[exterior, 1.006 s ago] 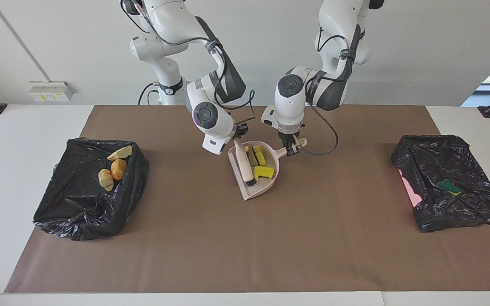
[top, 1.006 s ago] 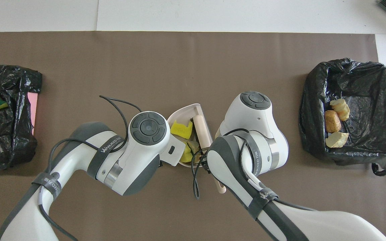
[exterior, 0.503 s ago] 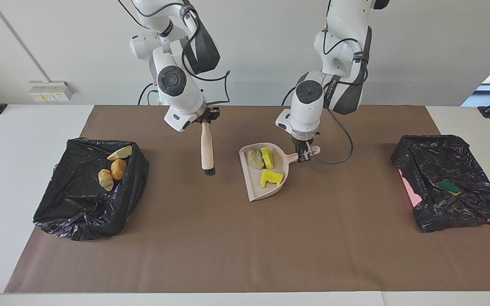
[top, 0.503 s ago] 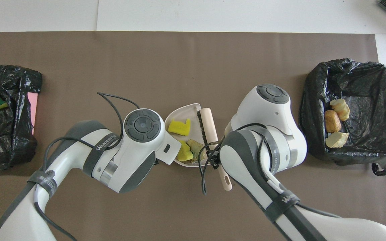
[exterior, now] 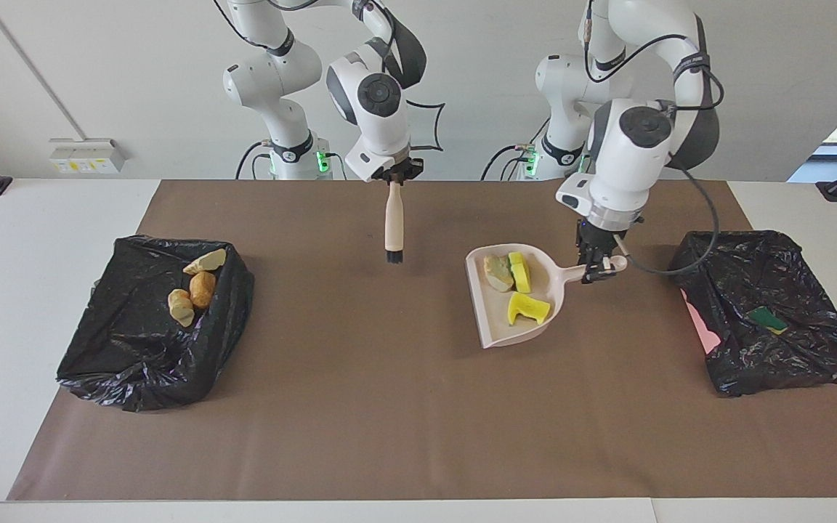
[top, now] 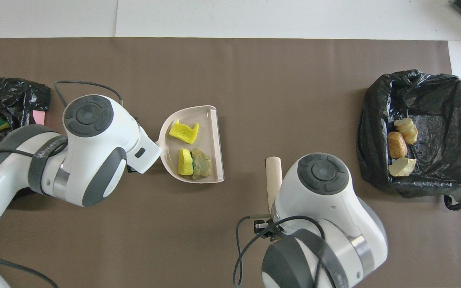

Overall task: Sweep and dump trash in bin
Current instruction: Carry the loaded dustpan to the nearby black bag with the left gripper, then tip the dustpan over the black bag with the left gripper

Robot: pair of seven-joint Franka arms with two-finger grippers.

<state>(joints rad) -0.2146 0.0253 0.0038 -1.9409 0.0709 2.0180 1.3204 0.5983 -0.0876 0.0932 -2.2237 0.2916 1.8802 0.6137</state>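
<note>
Left gripper (exterior: 596, 267) points straight down, clamped on the pink dustpan (exterior: 495, 319) handle; three sponge scraps (exterior: 527, 308) are carried in it over the mat. Brush (exterior: 393, 225) is hung vertically, pinched by right gripper (exterior: 394, 176).

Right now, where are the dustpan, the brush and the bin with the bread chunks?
dustpan (exterior: 489, 312), facing view, bare pan floor.
brush (exterior: 393, 218), facing view, middle of handle.
bin with the bread chunks (exterior: 135, 349), facing view, black liner.
</note>
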